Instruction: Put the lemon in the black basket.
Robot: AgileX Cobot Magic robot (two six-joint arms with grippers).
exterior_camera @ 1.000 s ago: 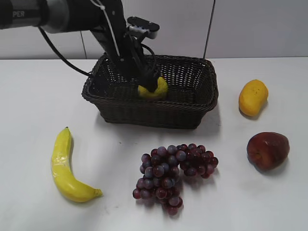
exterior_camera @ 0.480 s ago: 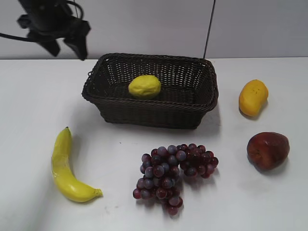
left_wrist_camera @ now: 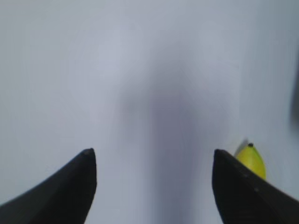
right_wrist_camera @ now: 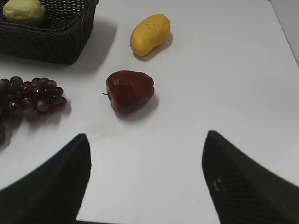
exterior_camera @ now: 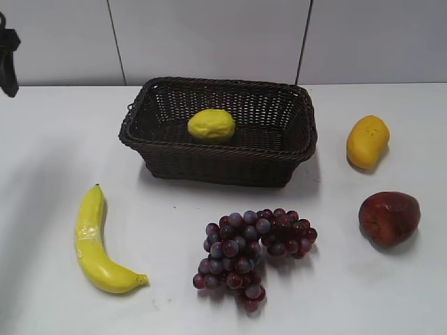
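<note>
The lemon (exterior_camera: 211,125) lies inside the black basket (exterior_camera: 220,166), left of its middle, touching nothing else. It also shows in the right wrist view (right_wrist_camera: 24,11) inside the basket (right_wrist_camera: 51,42). My left gripper (left_wrist_camera: 152,151) is open and empty over bare table; only a dark bit of it shows at the far left edge of the exterior view (exterior_camera: 8,63). My right gripper (right_wrist_camera: 145,136) is open and empty above the table's near right corner; it does not show in the exterior view.
A banana (exterior_camera: 94,241) lies front left; its tip shows in the left wrist view (left_wrist_camera: 251,161). Purple grapes (exterior_camera: 253,252) lie in front of the basket. A mango (exterior_camera: 367,141) and a dark red apple (exterior_camera: 388,217) lie on the right.
The left arm let go of the lemon in the basket, rose and drew back left, now almost out of the exterior view. The lemon has settled in the basket.
</note>
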